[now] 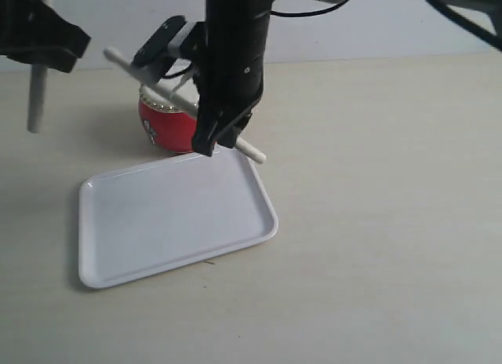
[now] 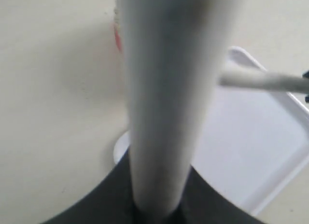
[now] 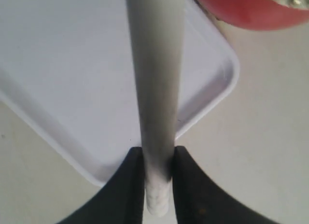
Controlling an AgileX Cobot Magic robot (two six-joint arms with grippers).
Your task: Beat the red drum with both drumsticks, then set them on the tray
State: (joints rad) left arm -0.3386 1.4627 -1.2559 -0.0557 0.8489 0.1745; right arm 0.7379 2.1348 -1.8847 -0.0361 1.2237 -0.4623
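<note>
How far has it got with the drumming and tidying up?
Picked up already: left gripper grips one drumstick upright, right gripper grips the other drumstick slanted over the red drum. Whether drumming is finished isn't visible. Still to do: the tray holds neither stick.

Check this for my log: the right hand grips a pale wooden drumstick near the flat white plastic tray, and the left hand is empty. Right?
The left hand is not empty: it grips a second pale wooden drumstick, as the left wrist view shows. The right hand does grip its drumstick near the flat white plastic tray.
</note>
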